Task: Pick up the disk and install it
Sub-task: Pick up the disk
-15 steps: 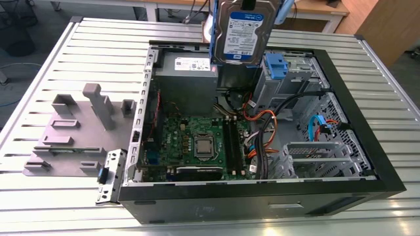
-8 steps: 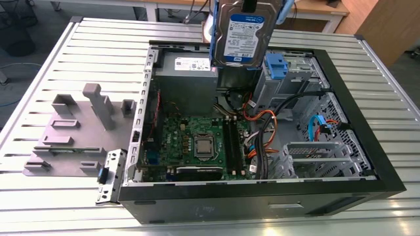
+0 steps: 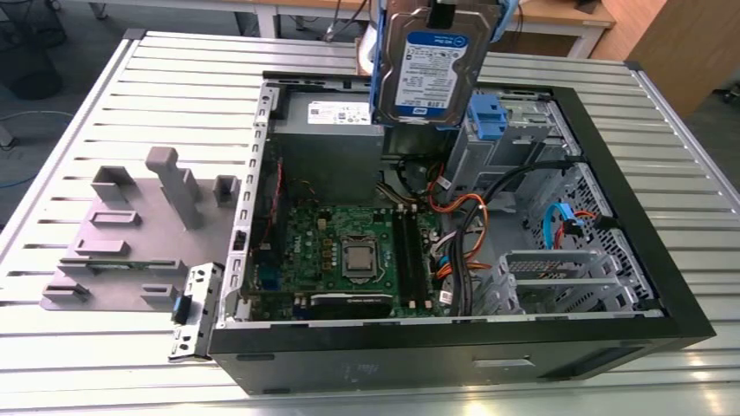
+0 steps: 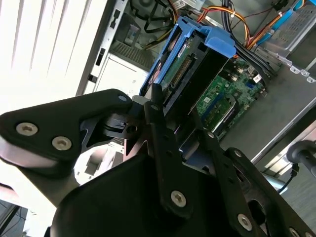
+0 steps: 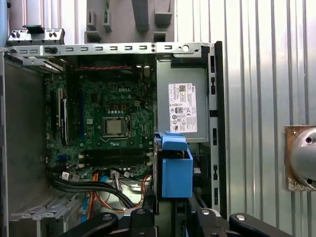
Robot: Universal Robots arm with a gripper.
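The disk (image 3: 431, 74) is a silver hard drive with a blue-and-white label and a blue bracket. It hangs upright above the far side of the open computer case (image 3: 463, 351). My gripper (image 3: 443, 12) is shut on its upper edge. In the second wrist view, the black fingers (image 4: 157, 116) clamp the two sides of the disk (image 4: 197, 64), and the gripper (image 4: 175, 118) looks down into the case. In the first wrist view, the disk's blue bracket (image 5: 176, 170) sticks out from the gripper (image 5: 173, 219), next to the power supply.
Inside the case lie the motherboard (image 3: 347, 251), a grey power supply with a white sticker (image 3: 329, 130), a blue-latched drive bay (image 3: 488, 117), loose cables (image 3: 463, 217) and a metal cage (image 3: 555, 277). A grey fixture (image 3: 139, 225) stands on the slatted table at the exterior view's left.
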